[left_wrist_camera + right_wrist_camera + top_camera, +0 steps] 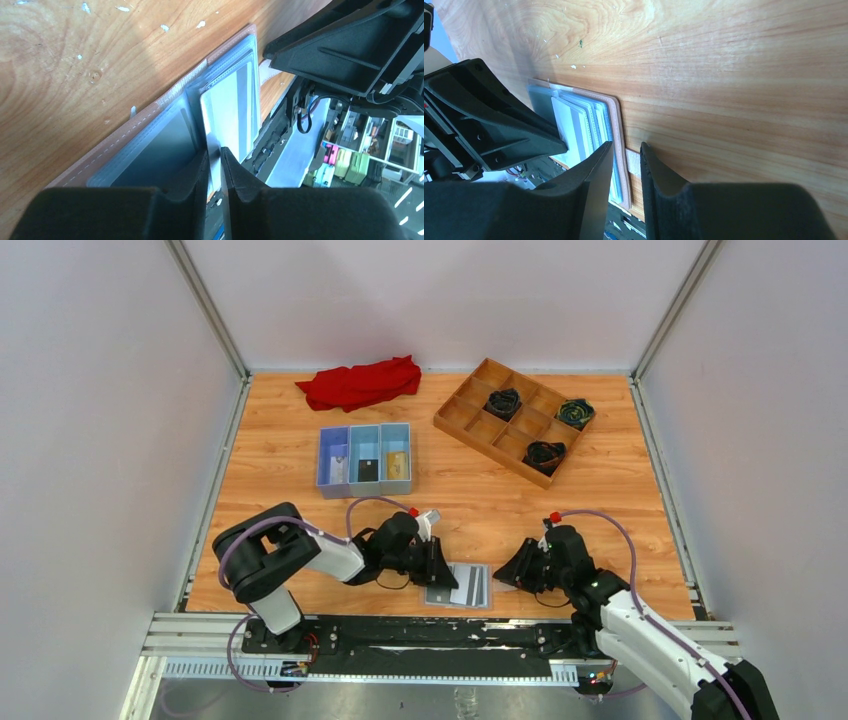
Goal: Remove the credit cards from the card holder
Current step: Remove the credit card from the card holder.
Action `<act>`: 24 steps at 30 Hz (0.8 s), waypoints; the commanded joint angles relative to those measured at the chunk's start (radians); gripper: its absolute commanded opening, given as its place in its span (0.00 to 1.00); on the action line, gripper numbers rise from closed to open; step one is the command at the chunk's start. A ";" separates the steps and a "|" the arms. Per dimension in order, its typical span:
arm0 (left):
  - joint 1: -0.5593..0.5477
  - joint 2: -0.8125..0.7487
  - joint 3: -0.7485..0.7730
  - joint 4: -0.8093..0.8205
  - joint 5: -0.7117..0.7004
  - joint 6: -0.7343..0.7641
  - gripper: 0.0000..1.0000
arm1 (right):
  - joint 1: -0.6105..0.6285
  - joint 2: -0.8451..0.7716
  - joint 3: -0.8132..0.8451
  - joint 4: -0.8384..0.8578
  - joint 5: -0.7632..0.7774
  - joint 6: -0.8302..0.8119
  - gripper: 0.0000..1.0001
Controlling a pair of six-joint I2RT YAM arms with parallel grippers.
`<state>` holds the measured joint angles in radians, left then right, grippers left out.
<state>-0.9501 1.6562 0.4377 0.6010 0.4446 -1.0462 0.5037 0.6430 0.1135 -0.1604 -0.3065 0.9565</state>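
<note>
We see a light wooden table point(620, 490) with visible grain. Near its far edge lies a crumpled red cloth point(362, 382). Toward the far right corner sits a wooden grid tray point(472, 406), set at an angle. Left of centre stands a blue three-compartment plastic tray point(323, 465). At the near edge lies an open tan-pink card holder point(459, 586) with grey inner panels.

card holder point(459, 586): tan outside, grey panels, open flat, near table edge | credit cards point(231, 116): pale one in pocket
</note>
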 commanded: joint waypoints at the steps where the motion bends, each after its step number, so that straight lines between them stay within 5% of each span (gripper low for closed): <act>1: 0.005 0.015 -0.002 0.005 0.015 0.016 0.19 | 0.010 0.022 -0.055 -0.169 0.087 -0.037 0.32; 10: 0.005 0.018 -0.050 0.129 0.009 -0.044 0.12 | 0.009 0.053 -0.055 -0.141 0.081 -0.047 0.31; 12: 0.006 0.025 -0.064 0.175 0.009 -0.066 0.00 | 0.010 0.063 -0.055 -0.137 0.080 -0.048 0.31; 24: 0.022 0.004 -0.146 0.275 -0.028 -0.089 0.00 | 0.010 0.038 0.014 -0.172 0.041 -0.100 0.30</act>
<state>-0.9428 1.6825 0.3191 0.8448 0.4450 -1.1404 0.5037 0.6769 0.1265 -0.1493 -0.3149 0.9295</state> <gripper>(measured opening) 0.006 0.304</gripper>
